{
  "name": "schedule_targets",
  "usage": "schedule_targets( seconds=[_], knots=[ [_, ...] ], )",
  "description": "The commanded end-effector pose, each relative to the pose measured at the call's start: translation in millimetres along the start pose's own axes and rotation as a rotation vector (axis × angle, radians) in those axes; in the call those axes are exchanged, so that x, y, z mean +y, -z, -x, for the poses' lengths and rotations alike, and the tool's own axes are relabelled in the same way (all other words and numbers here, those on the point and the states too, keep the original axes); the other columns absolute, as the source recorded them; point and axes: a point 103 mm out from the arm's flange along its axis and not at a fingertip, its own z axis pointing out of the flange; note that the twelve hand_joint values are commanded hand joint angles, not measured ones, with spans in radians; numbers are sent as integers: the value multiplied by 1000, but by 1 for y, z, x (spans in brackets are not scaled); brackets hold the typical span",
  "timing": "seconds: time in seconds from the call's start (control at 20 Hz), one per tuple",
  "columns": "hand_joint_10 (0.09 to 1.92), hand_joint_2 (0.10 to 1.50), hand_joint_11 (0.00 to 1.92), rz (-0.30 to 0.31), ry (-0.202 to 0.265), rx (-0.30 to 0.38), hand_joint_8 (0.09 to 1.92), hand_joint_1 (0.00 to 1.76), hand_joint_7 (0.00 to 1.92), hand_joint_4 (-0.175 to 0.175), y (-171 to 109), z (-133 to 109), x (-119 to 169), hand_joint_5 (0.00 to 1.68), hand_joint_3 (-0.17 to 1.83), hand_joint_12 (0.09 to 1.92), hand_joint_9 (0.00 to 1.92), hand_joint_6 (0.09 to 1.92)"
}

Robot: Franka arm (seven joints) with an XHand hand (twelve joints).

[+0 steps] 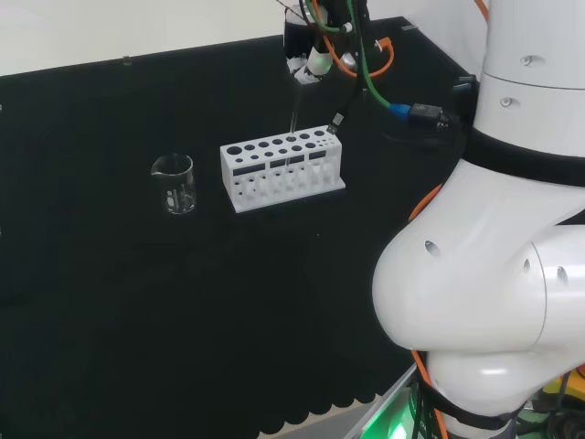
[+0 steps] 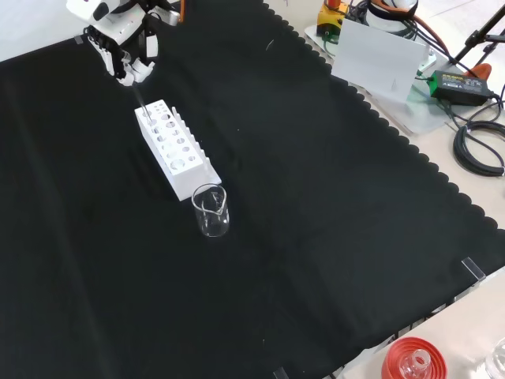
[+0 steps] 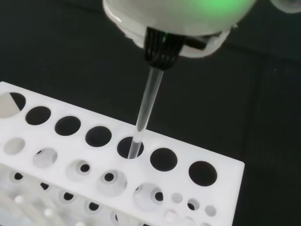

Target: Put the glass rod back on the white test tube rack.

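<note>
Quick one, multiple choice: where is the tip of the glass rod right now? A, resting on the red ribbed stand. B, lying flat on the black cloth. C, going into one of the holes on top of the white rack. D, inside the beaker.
C: in the wrist view the glass rod, held from above by the hand, has its lower end entering a hole in the top of the white rack.

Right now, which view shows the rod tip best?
Wrist view: the rod, held by the hand, has its tip inside a hole of the rack. Head view shows it as a faint line above the rack; front view barely a sliver.
</note>
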Motion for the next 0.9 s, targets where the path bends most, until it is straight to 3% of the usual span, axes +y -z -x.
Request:
schedule_targets(
  seconds=[0.05,0.2,0.3,0.9],
  knots=[
    [271,407,1699,-38,11,19,382,1315,1377,-175,5,-2,-2,866,857,473,1682,899],
    [139,292,1767,-40,16,35,523,1322,1188,-175,8,-3,-3,537,993,435,1710,955],
    [87,261,1804,-39,18,34,615,1328,1101,-175,10,-5,-5,435,1025,425,1724,926],
    [87,277,1798,-16,0,14,666,1310,1050,-157,36,-1,-22,369,944,429,1744,868]
  ],
)
